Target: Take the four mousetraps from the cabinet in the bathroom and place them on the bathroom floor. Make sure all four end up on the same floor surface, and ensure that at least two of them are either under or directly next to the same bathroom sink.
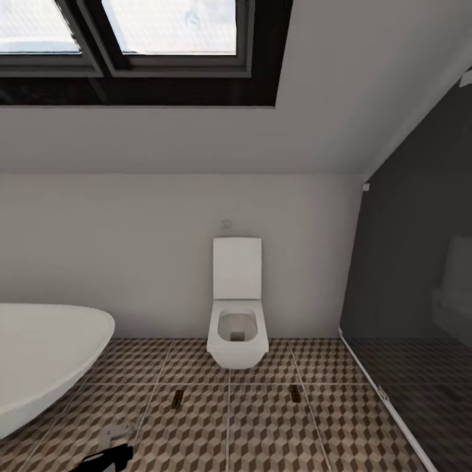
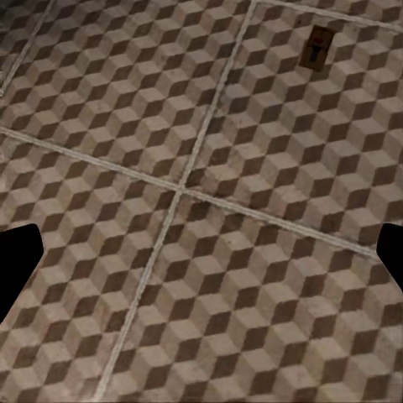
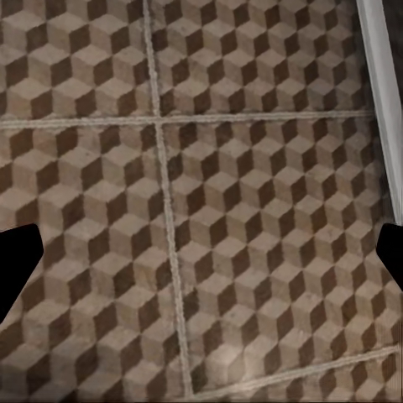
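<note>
Bathroom floor [image 1: 262, 426] of large square tiles, brown-and-beige cube print, thin pale grout lines. Two tiny flat dark-brown wooden mousetraps lie directly on it: one [image 1: 176, 398] left of white wall-hung toilet bowl, other [image 1: 295, 393] right of it, well apart, each on own tile. Left wrist view: one trap [image 2: 317, 46] flat on tile, near grout line.
</note>
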Tool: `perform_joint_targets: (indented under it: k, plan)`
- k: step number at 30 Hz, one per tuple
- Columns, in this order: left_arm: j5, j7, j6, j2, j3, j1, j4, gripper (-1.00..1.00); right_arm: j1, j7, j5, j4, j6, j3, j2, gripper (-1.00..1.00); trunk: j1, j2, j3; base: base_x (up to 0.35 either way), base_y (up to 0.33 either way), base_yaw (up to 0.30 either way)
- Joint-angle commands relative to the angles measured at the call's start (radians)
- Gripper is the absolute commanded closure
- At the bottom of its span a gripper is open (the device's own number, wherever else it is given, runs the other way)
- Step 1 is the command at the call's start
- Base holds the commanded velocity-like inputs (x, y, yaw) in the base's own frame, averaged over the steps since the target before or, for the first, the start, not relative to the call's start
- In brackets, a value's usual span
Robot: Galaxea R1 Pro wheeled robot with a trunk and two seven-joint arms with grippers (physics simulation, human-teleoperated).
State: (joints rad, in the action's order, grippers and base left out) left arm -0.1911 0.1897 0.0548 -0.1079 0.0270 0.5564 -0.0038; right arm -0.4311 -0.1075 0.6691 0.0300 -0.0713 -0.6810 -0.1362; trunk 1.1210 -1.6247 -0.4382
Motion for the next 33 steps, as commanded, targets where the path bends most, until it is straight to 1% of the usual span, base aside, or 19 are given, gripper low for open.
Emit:
perform_joint_targets:
  k: [1, 10, 24, 33]
  plan:
    - [-0.006, 0.001, 0.004, 0.000, 0.002, 0.001, 0.001, -1.00, -0.001, 0.000, 0.008, 0.002, -0.004, -0.008, 0.001, -1.00, -0.004, 0.007, 0.002, 0.000, 0.000, 0.000]
    - [-0.006, 0.000, 0.005, -0.002, 0.002, -0.041, 0.001, -1.00, 0.029, 0.000, 0.009, 0.002, -0.017, -0.008, -0.001, -1.00, -0.039, 0.070, 0.030, 0.000, 0.000, 0.000]
    - [-0.004, -0.002, 0.005, 0.017, 0.001, -0.102, 0.001, -1.00, 0.067, 0.001, 0.010, 0.002, -0.019, -0.007, 0.010, -1.00, -0.092, 0.168, 0.074, 0.000, 0.000, 0.000]
    - [-0.004, -0.002, 0.005, 0.020, 0.001, -0.126, 0.001, -1.00, 0.086, 0.007, 0.010, 0.002, -0.019, -0.005, 0.012, -1.00, -0.127, 0.231, 0.102, 0.000, 0.000, 0.000]
